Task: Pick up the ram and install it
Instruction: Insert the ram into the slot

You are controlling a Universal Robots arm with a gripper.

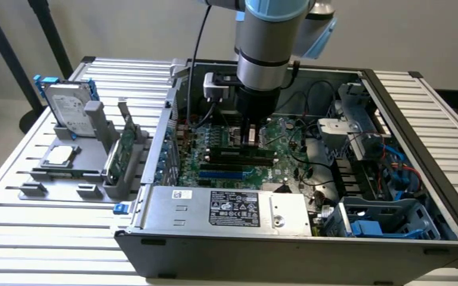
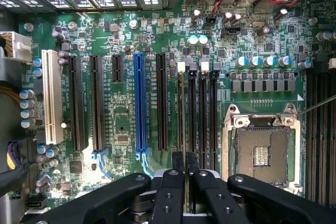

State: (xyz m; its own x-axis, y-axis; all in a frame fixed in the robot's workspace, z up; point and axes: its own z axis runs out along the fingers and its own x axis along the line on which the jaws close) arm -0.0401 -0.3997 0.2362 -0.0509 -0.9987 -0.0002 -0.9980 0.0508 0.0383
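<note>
In the exterior view I have the gripper [image 1: 250, 138] lowered inside the computer case [image 1: 420, 179], just above the motherboard [image 1: 229, 161] and its black memory slots [image 1: 237, 156].

In the wrist view the fingers [image 2: 173, 182] are pinched narrow on the ram [image 2: 182, 124], which stands edge-on over the memory slots [image 2: 202, 114], beside the CPU socket [image 2: 261, 153]. I judge the stick light, stiff and fragile; best gripped by its long edges, clear of the chips.

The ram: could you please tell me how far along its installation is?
Done: the ram is picked up; the gripper is shut on it. In hand: it is lined up along the black slots. Left: seating it; I cannot tell whether it is in a slot yet.
</note>
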